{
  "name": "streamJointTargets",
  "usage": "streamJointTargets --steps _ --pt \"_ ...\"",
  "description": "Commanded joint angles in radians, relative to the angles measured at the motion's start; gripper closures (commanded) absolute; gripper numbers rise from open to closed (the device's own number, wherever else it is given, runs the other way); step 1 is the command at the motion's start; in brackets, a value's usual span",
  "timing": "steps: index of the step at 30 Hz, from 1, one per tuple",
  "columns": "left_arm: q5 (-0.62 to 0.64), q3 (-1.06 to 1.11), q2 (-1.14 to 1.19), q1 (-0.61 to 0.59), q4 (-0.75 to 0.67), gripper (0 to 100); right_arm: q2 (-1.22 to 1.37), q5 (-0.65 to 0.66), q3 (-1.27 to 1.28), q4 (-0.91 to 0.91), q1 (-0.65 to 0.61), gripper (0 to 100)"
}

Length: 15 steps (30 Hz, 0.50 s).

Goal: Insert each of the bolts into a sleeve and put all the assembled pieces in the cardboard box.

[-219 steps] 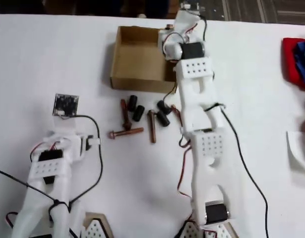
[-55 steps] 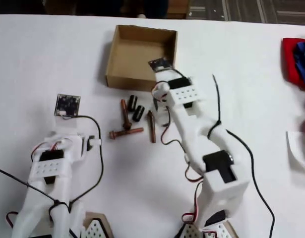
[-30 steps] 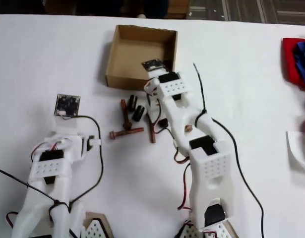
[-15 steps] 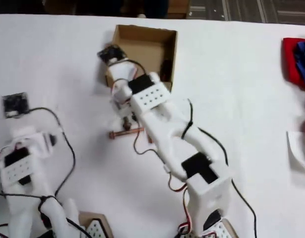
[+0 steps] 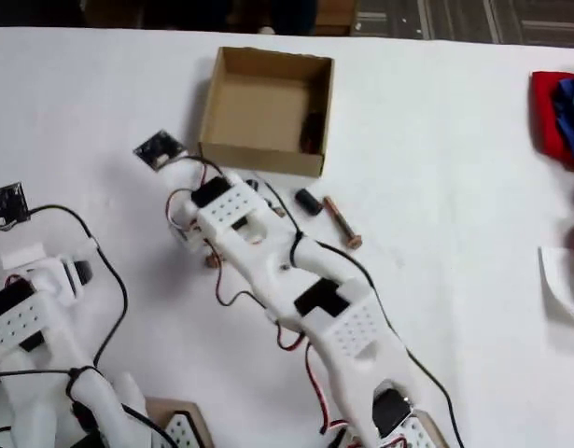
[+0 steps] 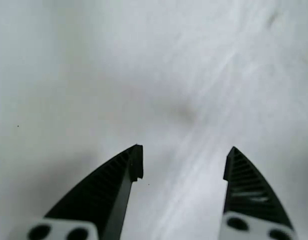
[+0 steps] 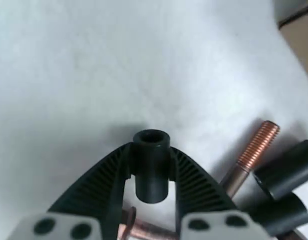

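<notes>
My right gripper [image 7: 151, 153] is shut on a black sleeve [image 7: 151, 175], held upright just above the white table. Close by it lie a copper bolt [image 7: 249, 155], two more black sleeves [image 7: 284, 172] and another bolt [image 7: 143, 231]. From above, the right arm [image 5: 268, 266] stretches left across the parts pile. A loose sleeve [image 5: 308, 201] and bolt [image 5: 342, 222] lie to its right. The cardboard box [image 5: 232, 98] holds one dark piece [image 5: 312, 131] against its right wall. My left gripper [image 6: 184, 152] is open over bare table, with the left arm [image 5: 25, 308] at the far left.
A red cloth [image 5: 555, 110] and a white curved object [image 5: 562, 289] sit at the table's right edge. Black cables trail from both arms. Open white table lies between the two arms and to the right of the loose bolt.
The right arm has swung left and nearer, away from the box front, uncovering a sleeve and a bolt on its right. The left arm has shifted slightly further left.
</notes>
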Motion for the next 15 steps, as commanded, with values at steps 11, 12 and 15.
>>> streamJointTargets --steps 11,12,15 --pt "0.008 -0.045 -0.012 0.123 0.005 72 0.148 0.006 -0.242 0.14 -0.007 87.6" --pt "0.008 -0.045 -0.012 0.123 0.005 72 0.165 0.006 -0.256 0.142 -0.005 87.6" --pt "0.008 -0.045 -0.012 0.121 0.006 72 0.191 0.006 -0.296 0.162 0.004 88.1"
